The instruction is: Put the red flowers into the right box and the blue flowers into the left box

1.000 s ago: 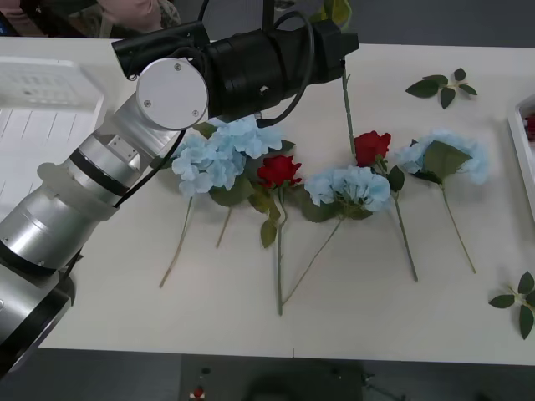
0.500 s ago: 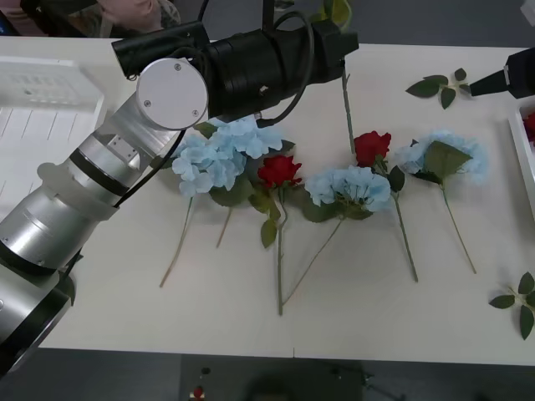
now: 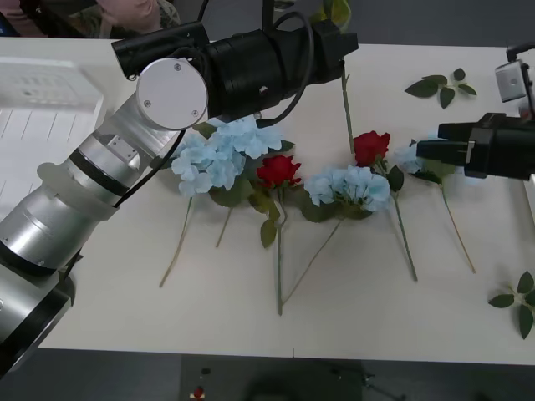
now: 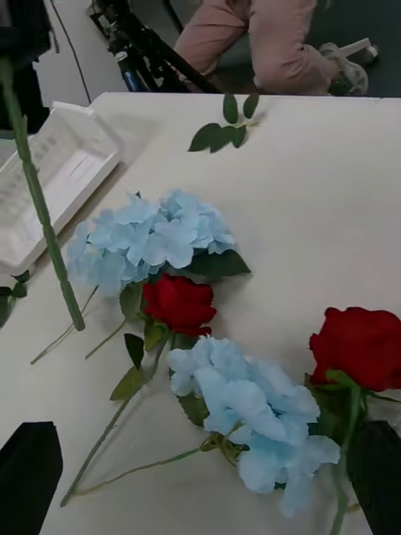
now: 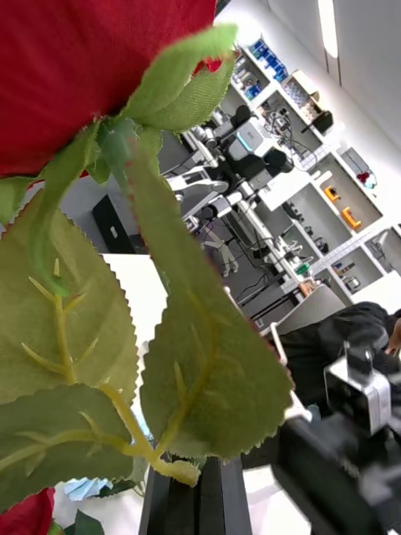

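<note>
Front view: left gripper point(image 3: 334, 38) raised over the table's far edge, clamped on a red rose whose green stem point(image 3: 348, 109) hangs down toward the table point(image 3: 125, 301); right gripper point(image 3: 430, 151) reaching in from the right over a blue flower point(image 3: 410, 156), with red flowers point(image 3: 279, 170) and blue flowers point(image 3: 216, 153) lying in a row and the left box point(image 3: 42, 109) at the far left. Right wrist view: black fingers point(image 4: 29, 472) spread wide at both corners, above a blue cluster point(image 4: 242, 401) and a red rose point(image 4: 361, 336), hanging stem point(image 4: 42, 209) and left box point(image 4: 58, 180) beyond. Left wrist view: held rose's red bloom point(image 5: 92, 67) and green leaves point(image 5: 192, 351) close up, fingers point(image 5: 196, 497) pinched shut on the stem.
</note>
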### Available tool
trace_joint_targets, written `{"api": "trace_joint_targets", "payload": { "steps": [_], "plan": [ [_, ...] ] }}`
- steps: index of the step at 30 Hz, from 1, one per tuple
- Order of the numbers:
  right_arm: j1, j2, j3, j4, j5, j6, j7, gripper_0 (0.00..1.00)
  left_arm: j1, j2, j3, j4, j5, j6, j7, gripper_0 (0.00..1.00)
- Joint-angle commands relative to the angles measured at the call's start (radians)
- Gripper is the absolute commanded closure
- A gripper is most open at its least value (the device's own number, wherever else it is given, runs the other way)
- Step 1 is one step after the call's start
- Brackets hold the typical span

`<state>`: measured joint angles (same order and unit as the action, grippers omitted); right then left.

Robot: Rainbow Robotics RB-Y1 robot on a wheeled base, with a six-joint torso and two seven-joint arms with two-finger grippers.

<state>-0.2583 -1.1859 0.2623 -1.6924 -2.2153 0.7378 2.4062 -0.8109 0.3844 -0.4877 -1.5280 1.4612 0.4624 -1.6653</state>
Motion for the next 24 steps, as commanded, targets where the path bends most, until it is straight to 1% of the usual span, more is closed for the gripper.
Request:
{"api": "trace_joint_targets", "payload": {
  "steps": [1, 9, 14, 17, 18, 20, 21, 23, 24],
  "plan": [
    [-0.044, 0.094, -0.012, -0.049, 0.025, -0.025, 0.030, 0.00, -0.045, 0.014, 0.014, -0.015, 0.004, -0.004, -0.011, 1.00],
    [-0.076, 0.290, -0.014, -0.067, 0.134, -0.063, 0.056, 0.00, -0.045, 0.014, 0.014, -0.015, 0.004, -0.004, -0.011, 1.00],
    [-0.102, 0.374, -0.014, -0.067, 0.206, -0.069, 0.060, 0.00, -0.045, 0.014, 0.014, -0.015, 0.004, -0.004, -0.011, 1.00],
    [-0.110, 0.417, -0.014, -0.067, 0.237, -0.081, 0.060, 0.18, -0.045, 0.014, 0.014, -0.015, 0.004, -0.004, -0.011, 1.00],
    [-0.111, 0.428, -0.014, -0.067, 0.240, -0.080, 0.060, 0.21, -0.045, 0.014, 0.014, -0.015, 0.004, -0.004, -0.011, 1.00],
    [-0.119, 0.463, -0.014, -0.064, 0.272, -0.086, 0.057, 0.30, -0.045, 0.014, 0.014, -0.015, 0.004, -0.004, -0.011, 1.00],
    [-0.124, 0.471, -0.014, -0.061, 0.286, -0.087, 0.057, 0.33, -0.045, 0.014, 0.014, -0.015, 0.004, -0.004, -0.011, 1.00],
    [-0.137, 0.503, -0.014, -0.047, 0.321, -0.091, 0.057, 0.42, -0.045, 0.014, 0.014, -0.015, 0.004, -0.004, -0.011, 1.00],
    [-0.142, 0.517, -0.014, -0.039, 0.332, -0.091, 0.056, 0.50, -0.045, 0.014, 0.014, -0.015, 0.004, -0.004, -0.011, 1.00]
  ]
}}
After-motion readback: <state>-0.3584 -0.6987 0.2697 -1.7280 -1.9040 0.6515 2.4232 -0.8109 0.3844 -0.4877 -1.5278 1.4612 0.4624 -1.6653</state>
